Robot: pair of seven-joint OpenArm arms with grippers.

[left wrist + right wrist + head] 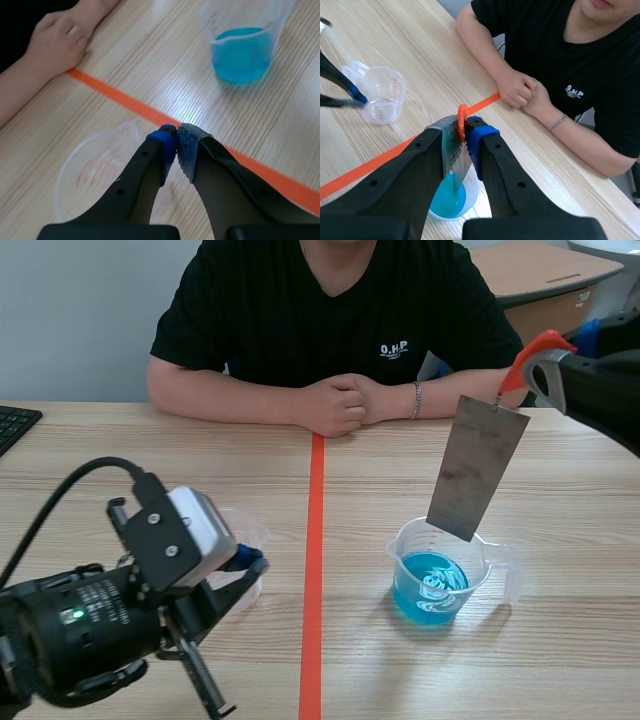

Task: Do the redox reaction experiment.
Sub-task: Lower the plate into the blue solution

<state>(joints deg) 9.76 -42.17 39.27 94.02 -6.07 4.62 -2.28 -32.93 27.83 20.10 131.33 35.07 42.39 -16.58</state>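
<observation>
**Plate over beaker, dip not yet made**

Right gripper (465,132) is clamped on the clip (538,348). The plate (476,465) hangs from it, tilted, with its lower edge at the beaker (402,562) rim, above the blue solution (430,590). I judge it unwetted, so lowering and soaking remain. Left gripper (177,150) has its pads together by the empty cup (95,165); I see nothing held. Room: the drop looks free, though the beaker wall sits close to the plate's corner. The person's hands (340,402) rest well beyond.
</observation>
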